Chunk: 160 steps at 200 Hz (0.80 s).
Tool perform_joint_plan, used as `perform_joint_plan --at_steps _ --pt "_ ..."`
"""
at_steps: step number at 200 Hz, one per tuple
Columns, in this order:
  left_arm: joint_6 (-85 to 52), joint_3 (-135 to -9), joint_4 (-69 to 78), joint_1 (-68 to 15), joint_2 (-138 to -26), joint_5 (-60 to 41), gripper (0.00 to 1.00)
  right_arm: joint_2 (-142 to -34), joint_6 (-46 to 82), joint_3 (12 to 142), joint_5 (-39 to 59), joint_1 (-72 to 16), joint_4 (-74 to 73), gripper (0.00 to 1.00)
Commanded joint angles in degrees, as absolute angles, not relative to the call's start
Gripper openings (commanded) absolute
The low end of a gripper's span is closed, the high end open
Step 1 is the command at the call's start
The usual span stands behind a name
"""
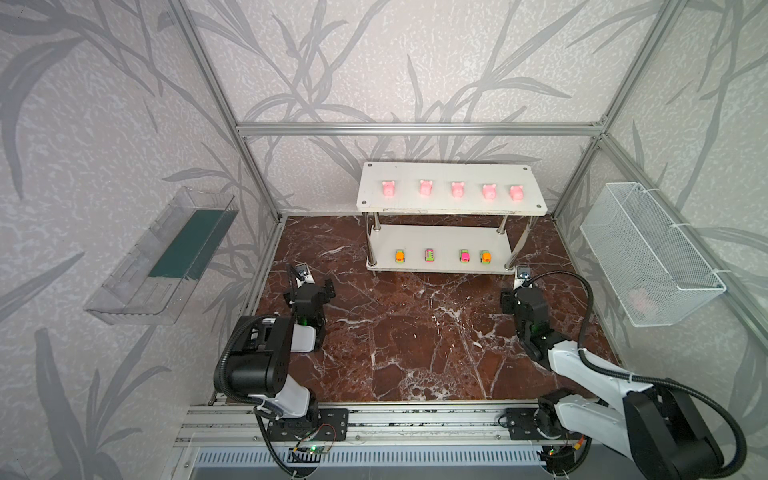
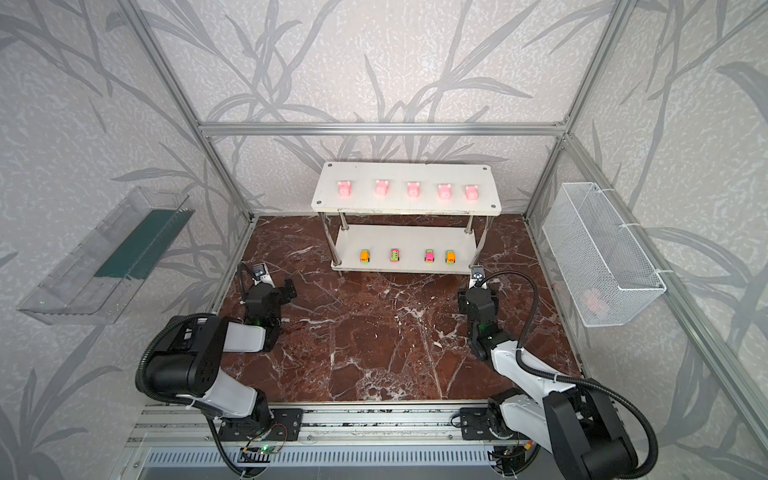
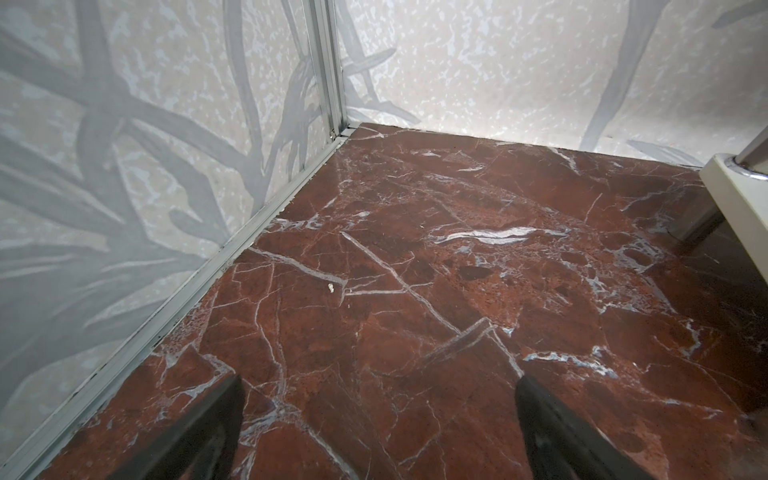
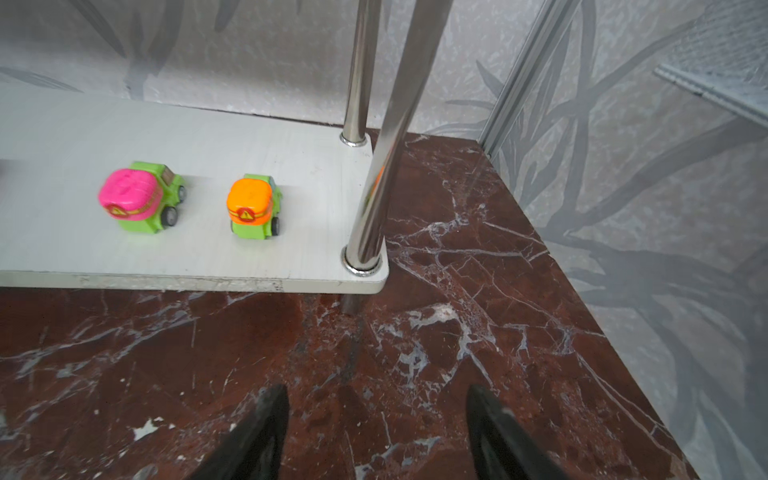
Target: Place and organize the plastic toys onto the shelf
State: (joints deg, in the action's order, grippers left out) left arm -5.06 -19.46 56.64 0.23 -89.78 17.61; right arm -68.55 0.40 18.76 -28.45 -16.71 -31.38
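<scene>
The white two-tier shelf (image 1: 449,172) (image 2: 407,172) stands at the back of the marble floor. Several pink pigs (image 1: 457,189) sit in a row on its top tier. On the lower tier (image 4: 208,137), several toy cars (image 1: 430,255) are lined up, among them a pink-topped car (image 4: 139,197) and an orange-topped car (image 4: 253,208). My left gripper (image 3: 378,380) is open and empty over bare floor by the left wall, with the shelf's corner (image 3: 731,191) off to one side. My right gripper (image 4: 378,388) is open and empty just in front of the shelf's right front corner.
A clear plastic tray (image 1: 166,253) hangs on the left wall. A white wire basket (image 1: 648,249) on the right wall has something pink (image 1: 642,299) inside. A chrome post (image 4: 390,137) rises close ahead of the right gripper. Red marble floor (image 1: 415,332) lies between the arms.
</scene>
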Motion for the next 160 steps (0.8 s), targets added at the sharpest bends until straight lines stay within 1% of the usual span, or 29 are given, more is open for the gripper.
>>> perform_joint_plan --at_steps 1,8,29,39,46,61,76,87,104,114,121,132,142,150,155,160 --pt "-4.4 -19.73 58.36 0.5 -90.08 17.28 0.99 -76.0 -2.05 16.88 -27.8 -14.57 -48.78 0.69" --pt "-4.47 -19.71 58.08 0.46 -89.94 17.28 0.99 -78.78 -3.24 17.08 -27.46 -14.0 -52.8 0.69" --pt "-4.39 -19.75 58.16 0.49 -90.0 17.36 1.0 -83.6 -5.69 18.21 -26.82 -13.27 -57.9 0.69" --pt "-4.39 -19.64 58.26 0.47 -90.0 17.32 1.0 -86.43 -4.49 18.56 -26.11 -12.62 -58.62 0.69" --pt "-4.46 -19.67 58.26 0.47 -90.0 17.37 0.99 -88.52 -5.69 18.39 -25.05 -12.44 -62.41 0.7" --pt "-4.39 -19.71 58.24 0.44 -90.0 17.32 0.99 -87.15 -4.95 20.37 -22.57 -12.19 -55.34 0.7" --pt "-4.39 -19.76 58.22 0.38 -90.0 17.45 1.0 -88.8 -4.9 21.12 -20.83 -11.17 -56.51 0.7" --pt "-4.39 -19.71 58.25 0.36 -90.0 17.41 0.99 -88.41 -4.2 22.18 -19.89 -10.73 -53.33 0.71" --pt "-4.39 -19.69 58.2 0.4 -90.0 17.33 0.99 -88.88 -3.76 22.89 -17.39 -9.7 -52.34 0.72" --pt "-4.35 -19.7 58.25 0.41 -90.0 17.36 0.99 -89.16 -3.34 22.33 -16.51 -9.21 -53.16 0.74" --pt "-4.32 -19.75 58.1 0.4 -90.0 17.31 1.0 -89.75 -2.66 21.59 -15.9 -8.84 -54.16 0.78" --pt "-4.31 -19.78 58.1 0.36 -89.99 17.32 0.99 -92.18 -3.77 20.25 -15.72 -8.79 -60.76 0.84" --pt "-4.31 -19.8 58.01 0.35 -89.98 17.36 0.99 -90.33 -2.85 21.13 -15.72 -8.79 -55.73 0.85" --pt "-4.26 -19.91 57.9 0.36 -90.0 17.37 0.99 -90.0 -2.68 21.36 -15.73 -8.79 -54.68 0.87" --pt "-4.15 -19.98 57.71 0.35 -90.01 17.43 0.99 -90.51 -2.85 21.09 -15.73 -8.75 -55.75 0.91" --pt "-4.13 -20.16 57.49 0.28 -90.04 17.48 0.99 -91.44 -3.41 20.55 -15.69 -8.79 -58.43 1.0"
